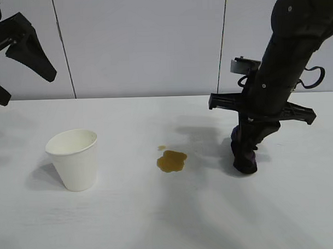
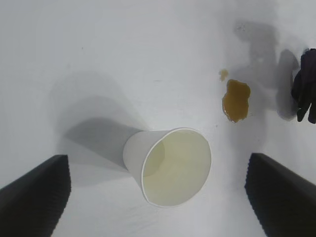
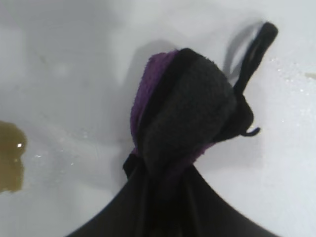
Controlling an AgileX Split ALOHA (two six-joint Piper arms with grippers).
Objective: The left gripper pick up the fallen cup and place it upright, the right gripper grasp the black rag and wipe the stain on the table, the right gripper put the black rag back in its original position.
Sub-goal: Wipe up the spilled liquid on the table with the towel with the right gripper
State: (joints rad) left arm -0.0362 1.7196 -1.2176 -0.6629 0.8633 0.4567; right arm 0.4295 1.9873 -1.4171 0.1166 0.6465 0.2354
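Now my right gripper (image 1: 245,161) is clamped on the black rag (image 1: 244,154), beside the stain (image 1: 171,161) on the table (image 1: 170,222). Soft and light, the rag bunches easily, so pinching its gathered top suits it. Left of the stain, the cup (image 1: 74,158) stands upright; my left gripper (image 1: 14,64) hangs spread wide above it.

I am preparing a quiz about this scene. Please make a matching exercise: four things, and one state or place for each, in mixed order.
Things:
1. cup
2. rag
3. stain
4. left end effector

States:
a. open, raised above the table's left end
b. upright on the table
c. held in the right end effector
d. brown, unwiped, between cup and rag

Pairs: 1-b, 2-c, 3-d, 4-a
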